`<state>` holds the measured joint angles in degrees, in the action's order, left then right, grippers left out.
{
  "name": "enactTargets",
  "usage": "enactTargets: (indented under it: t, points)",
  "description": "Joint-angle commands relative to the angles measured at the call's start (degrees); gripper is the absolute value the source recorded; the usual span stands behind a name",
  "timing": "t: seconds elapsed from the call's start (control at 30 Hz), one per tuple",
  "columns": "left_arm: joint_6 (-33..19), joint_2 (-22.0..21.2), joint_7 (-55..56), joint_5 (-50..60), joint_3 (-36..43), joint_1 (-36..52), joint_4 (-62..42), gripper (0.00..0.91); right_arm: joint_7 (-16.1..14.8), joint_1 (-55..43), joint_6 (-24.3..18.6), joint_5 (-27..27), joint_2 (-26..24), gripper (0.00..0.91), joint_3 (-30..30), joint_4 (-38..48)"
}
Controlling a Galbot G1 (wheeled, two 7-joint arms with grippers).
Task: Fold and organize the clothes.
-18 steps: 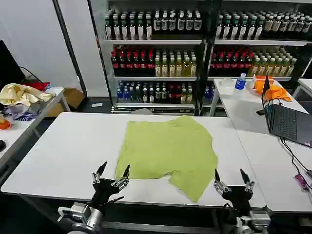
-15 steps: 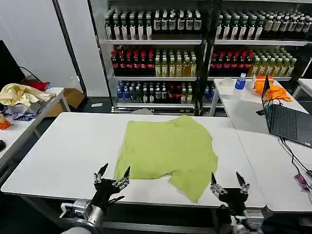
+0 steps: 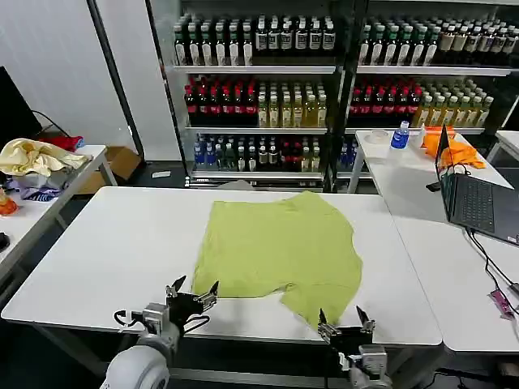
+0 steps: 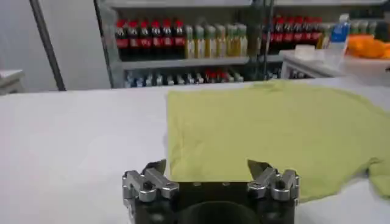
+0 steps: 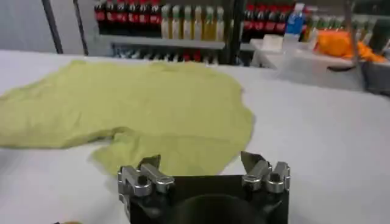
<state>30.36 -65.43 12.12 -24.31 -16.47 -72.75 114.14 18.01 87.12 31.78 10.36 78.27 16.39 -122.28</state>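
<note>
The lime-green T-shirt (image 3: pixel 280 245) lies spread flat in the middle of the white table (image 3: pixel 122 243), one sleeve reaching toward the front edge. It also shows in the left wrist view (image 4: pixel 274 134) and the right wrist view (image 5: pixel 140 109). My left gripper (image 3: pixel 192 290) is open at the table's front edge, just off the shirt's near left corner. My right gripper (image 3: pixel 345 321) is open at the front edge beside the near sleeve. Both hold nothing. From the wrists, the left gripper (image 4: pixel 210 168) and the right gripper (image 5: pixel 199 161) face the shirt's near hem.
A side table (image 3: pixel 73 174) on the left carries a heap of pale yellow and grey clothes (image 3: pixel 36 162). On the right stand a laptop (image 3: pixel 474 198), cables, a bottle (image 3: pixel 400 134) and an orange cloth (image 3: pixel 454 150). Shelves of drink bottles (image 3: pixel 259 73) line the back.
Both grippers have dropped lower toward the table's front edge. The right one has shifted left, closer to the sleeve. The shirt has not moved.
</note>
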Motion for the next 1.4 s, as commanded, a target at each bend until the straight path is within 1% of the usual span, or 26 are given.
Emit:
enactTargets:
  t: [0.03, 0.33, 0.37, 0.4, 0.43, 0.47, 0.5, 0.53, 0.57, 0.6, 0.63, 0.67, 0.73, 0.77, 0.83, 1.07, 1.17, 1.4]
  points:
    - [2.63, 1.07, 1.18, -2.00, 2.32, 5.38, -6.51, 0.907, 0.84, -2.79, 1.30, 0.52, 0.97, 0.907, -2.51, 4.60]
    - [2.65, 0.87, 1.13, -2.18, 2.72, 5.83, -8.06, 0.907, 1.62, -3.46, 1.32, 1.00, 1.88, 0.907, -3.10, 6.42]
    - [2.66, 0.87, 1.15, -2.16, 2.73, 5.77, -8.14, 0.897, 1.65, -3.46, 1.32, 1.06, 1.93, 0.907, -3.14, 6.46]
    - [2.69, 0.84, 1.19, -2.12, 2.73, 5.61, -8.29, 0.776, 1.71, -3.45, 1.34, 1.10, 1.98, 0.907, -3.20, 6.55]
    - [2.69, 0.86, 1.16, -2.13, 2.72, 5.48, -8.31, 0.685, 1.74, -3.46, 1.35, 1.09, 2.04, 0.907, -3.20, 6.60]
    - [2.72, 0.88, 1.09, -2.13, 2.70, 5.34, -8.31, 0.464, 1.75, -3.45, 1.34, 1.10, 2.06, 0.856, -3.22, 6.63]
    - [2.73, 0.94, 1.03, -2.12, 2.69, 4.99, -8.19, 0.282, 1.81, -3.40, 1.35, 1.10, 2.11, 0.806, -3.24, 6.70]
    - [2.73, 0.99, 0.98, -2.12, 2.68, 4.84, -8.12, 0.212, 1.86, -3.38, 1.35, 1.10, 2.12, 0.705, -3.23, 6.68]
    - [2.73, 1.06, 0.90, -2.12, 2.63, 4.59, -7.96, 0.131, 1.92, -3.32, 1.35, 1.12, 2.16, 0.544, -3.24, 6.64]
    - [2.73, 1.19, 0.60, -2.13, 2.59, 4.27, -7.69, 0.081, 1.92, -3.19, 1.33, 1.13, 2.14, 0.333, -3.24, 6.52]
    - [2.72, 1.26, 0.48, -2.14, 2.56, 4.10, -7.56, 0.060, 1.93, -3.10, 1.34, 1.14, 2.15, 0.242, -3.22, 6.44]
    - [2.72, 1.36, 0.32, -2.14, 2.56, 3.87, -7.43, 0.040, 1.94, -3.01, 1.33, 1.16, 2.14, 0.121, -3.23, 6.34]
    - [2.70, 1.48, 0.09, -2.17, 2.47, 3.51, -7.17, 0.030, 1.98, -2.81, 1.30, 1.16, 2.16, 0.071, -3.22, 6.21]
    - [2.70, 1.54, -0.02, -2.19, 2.42, 3.30, -7.07, 0.030, 1.98, -2.73, 1.30, 1.16, 2.18, 0.020, -3.20, 6.18]
    - [2.70, 1.64, -0.19, -2.22, 2.23, 2.92, -6.96, 0.030, 1.91, -2.42, 1.31, 1.16, 2.25, 0.000, -3.14, 6.06]
    - [2.66, 1.79, -1.00, -2.74, 1.45, 1.72, -6.03, 0.020, 1.57, -1.01, 1.11, 1.10, 1.91, 0.000, -2.53, 4.68]
    - [2.55, 1.80, -1.19, -3.55, 0.62, 0.78, -4.14, 0.020, 1.27, 0.15, 0.71, 0.96, 1.37, 0.000, -1.92, 3.23]
    - [2.13, 2.71, -1.53, -4.14, -2.05, -3.53, 3.01, 0.020, 0.31, 4.67, -0.12, 0.31, -0.45, 0.000, 0.25, -4.16]
